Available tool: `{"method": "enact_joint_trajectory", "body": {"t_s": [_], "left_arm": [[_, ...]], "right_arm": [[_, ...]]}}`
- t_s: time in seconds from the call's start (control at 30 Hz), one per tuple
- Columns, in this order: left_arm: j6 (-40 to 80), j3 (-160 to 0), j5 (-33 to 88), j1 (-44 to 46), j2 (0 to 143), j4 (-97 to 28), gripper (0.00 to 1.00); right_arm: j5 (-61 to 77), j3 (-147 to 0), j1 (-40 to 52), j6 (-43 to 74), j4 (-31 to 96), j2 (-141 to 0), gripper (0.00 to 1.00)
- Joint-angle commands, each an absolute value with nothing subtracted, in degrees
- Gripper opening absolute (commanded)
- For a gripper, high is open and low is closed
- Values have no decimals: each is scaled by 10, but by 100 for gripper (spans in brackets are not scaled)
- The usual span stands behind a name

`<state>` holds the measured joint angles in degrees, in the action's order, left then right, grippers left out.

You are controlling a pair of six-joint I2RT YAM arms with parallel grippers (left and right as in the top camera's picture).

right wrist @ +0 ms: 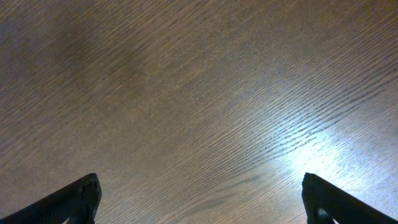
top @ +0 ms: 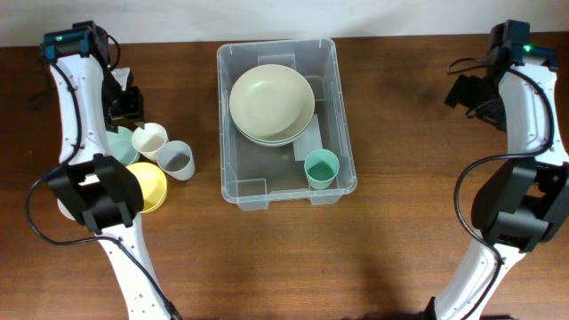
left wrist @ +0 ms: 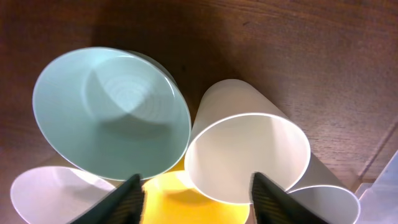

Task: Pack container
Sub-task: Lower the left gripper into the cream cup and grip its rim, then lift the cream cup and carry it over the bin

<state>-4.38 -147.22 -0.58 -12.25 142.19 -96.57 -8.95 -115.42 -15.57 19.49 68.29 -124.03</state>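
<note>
The clear plastic container stands at the table's middle. It holds stacked cream bowls and a green cup. Left of it are a cream cup, a grey cup, a yellow bowl and a pale green bowl. My left gripper is open and empty, just above this group. In the left wrist view its fingers flank the yellow bowl, with the pale green bowl and cream cup ahead. My right gripper is open and empty at the far right.
A white bowl lies beside the yellow one, mostly under my left arm in the overhead view. The right wrist view shows only bare wooden table between the open fingers.
</note>
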Motion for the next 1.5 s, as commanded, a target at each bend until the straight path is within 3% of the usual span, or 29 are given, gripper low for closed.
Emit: {"method": "enact_joint_trajectory", "body": {"t_s": [0.0,0.1,0.37,0.57,0.67,0.77,1.1,1.47], "left_arm": [[-75,-1470,5,-125,1428,-967,63],[-107,-1459,5,-125,1428,-964,65],[-138,-1375,22,-125,1428,-900,57],[-138,-1359,22,-125,1428,-879,34],[-138,-1359,22,-125,1428,-872,10],[-138,-1359,22,-125,1428,-865,1],[-135,-1396,22,-125,1428,-855,0],[-86,-1668,23,-105,1428,-899,1]], "right_arm": [[-92,-1155,-158,198,682,-1240,99],[-92,-1155,-158,198,682,-1240,99],[-92,-1155,-158,198,682,-1240,99],[-92,-1155,-158,198,682,-1240,99],[-93,-1155,-158,198,682,-1240,99],[-92,-1155,-158,198,682,-1240,99],[-93,-1155,-158,198,682,-1240,99],[-92,-1155,-158,198,682,-1240,99]]}}
